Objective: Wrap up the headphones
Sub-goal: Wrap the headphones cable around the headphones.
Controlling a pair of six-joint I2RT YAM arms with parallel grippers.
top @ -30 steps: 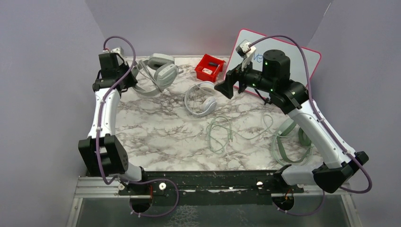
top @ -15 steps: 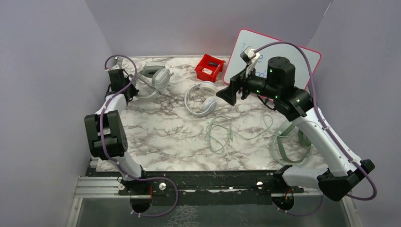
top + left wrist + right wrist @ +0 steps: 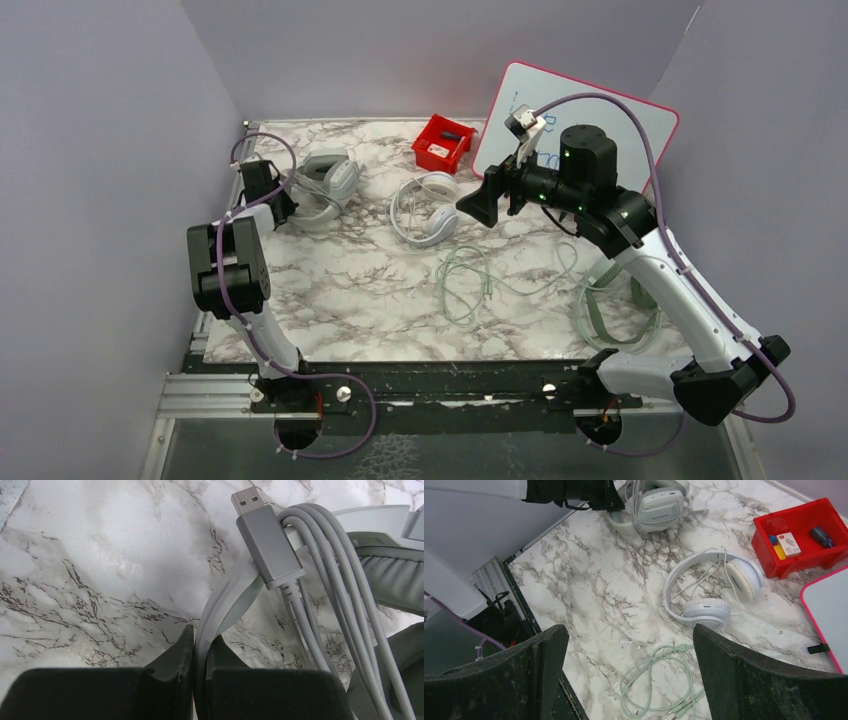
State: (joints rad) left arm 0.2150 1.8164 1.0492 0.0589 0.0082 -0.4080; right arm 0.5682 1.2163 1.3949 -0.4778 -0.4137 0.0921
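A red bin [image 3: 443, 143] sits at the bench's [image 3: 340, 285] far edge, a pink-rimmed whiteboard [image 3: 640, 118] right of it and white headphones [image 3: 425, 208] just in front. Mint headphones [image 3: 586, 315], far right of the bin, are partly hidden by the right arm [image 3: 670, 285]. Left of the bin, the left jaws clamp the grey headphones' [image 3: 325, 185] flat band [image 3: 220, 607] — USB plug [image 3: 265, 540] just beyond — while the right jaws gape, empty

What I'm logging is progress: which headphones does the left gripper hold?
The grey pair, far left; the left gripper pinches its band. White pair and mint pair lie free.

Bare tabletop [image 3: 340, 280] separates left arm [image 3: 225, 265] from mint cable [image 3: 462, 285].
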